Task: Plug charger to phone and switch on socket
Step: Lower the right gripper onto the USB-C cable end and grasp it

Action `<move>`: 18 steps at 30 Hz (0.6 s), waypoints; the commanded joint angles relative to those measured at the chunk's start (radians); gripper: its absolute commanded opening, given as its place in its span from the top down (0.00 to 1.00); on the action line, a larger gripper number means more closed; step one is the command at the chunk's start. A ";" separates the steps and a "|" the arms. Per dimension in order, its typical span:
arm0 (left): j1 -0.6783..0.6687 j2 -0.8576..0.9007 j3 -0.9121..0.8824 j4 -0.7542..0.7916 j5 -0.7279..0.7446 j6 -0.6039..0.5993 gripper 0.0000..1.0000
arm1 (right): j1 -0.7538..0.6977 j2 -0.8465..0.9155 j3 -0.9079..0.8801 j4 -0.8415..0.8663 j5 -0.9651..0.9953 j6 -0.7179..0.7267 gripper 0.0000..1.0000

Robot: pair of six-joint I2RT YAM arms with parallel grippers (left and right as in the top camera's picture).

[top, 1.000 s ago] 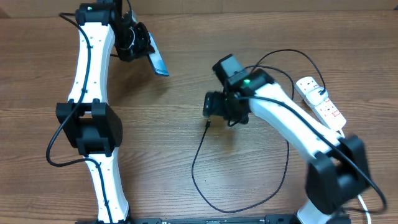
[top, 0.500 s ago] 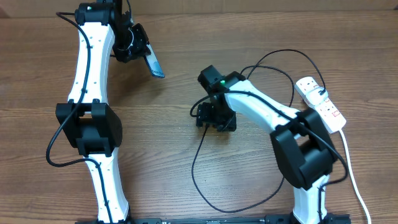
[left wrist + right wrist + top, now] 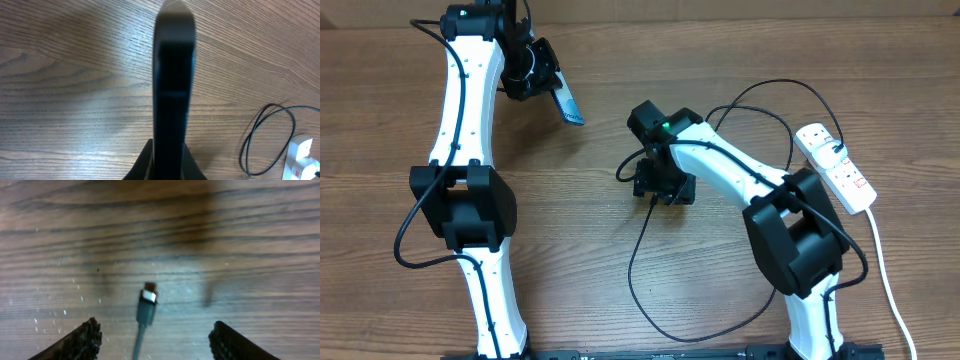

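No legible txt anywhere: phone (image 3: 570, 108) is just a thin blue-ish sliver from overhead and a dark edge in the L wrist view, so any print on it can't be read. Socket (image 3: 836, 166) shows small red switches, but its markings are too small to make out. L gripper (image 3: 546, 84) is at far left of the table (image 3: 620, 40), jaws pinched on one end of the phone. The rest of the phone sticks out past the jaws, edge-on to the wrist cam, tilted over the wood. R gripper (image 3: 652, 188) is mid-table, nose down, jaws spread and nothing between them gripped. Charger (image 3: 629, 268) is a black cable running from the socket area, looping wide across the near side of the table and coming back up to the R gripper. Its plug (image 3: 148, 294) lies flat on the wood w/ metal tip pointing away from the cam, roughly centred between the two fingers (image 3: 82, 339) and slightly ahead of their tips. There's clear wood either side, so no contact w/ either pad. Phone and plug are well apart, w/ the phone up-left of the R gripper. Socket sits at the right edge, angled, beside the R arm's base link, w/ its white cord (image 3: 888, 280) trailing toward the near right corner.
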 commanded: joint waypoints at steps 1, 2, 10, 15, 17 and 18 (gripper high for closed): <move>0.007 -0.032 0.024 0.000 0.002 0.010 0.96 | 0.034 0.020 0.016 0.021 0.063 0.077 0.31; 0.007 -0.032 0.024 0.001 0.002 0.006 0.96 | 0.040 0.020 0.016 0.025 0.087 0.092 0.31; 0.008 -0.032 0.024 -0.003 0.002 -0.005 0.96 | 0.055 0.029 0.012 0.003 0.148 0.169 0.38; 0.008 -0.032 0.024 -0.001 0.002 -0.005 0.96 | 0.055 0.031 -0.036 0.032 0.133 0.229 0.51; 0.008 -0.032 0.024 -0.001 0.002 -0.005 0.96 | 0.055 0.031 -0.036 0.033 0.111 0.229 0.51; 0.008 -0.032 0.024 -0.001 0.002 -0.005 0.96 | 0.055 0.031 -0.036 0.036 0.094 0.228 0.51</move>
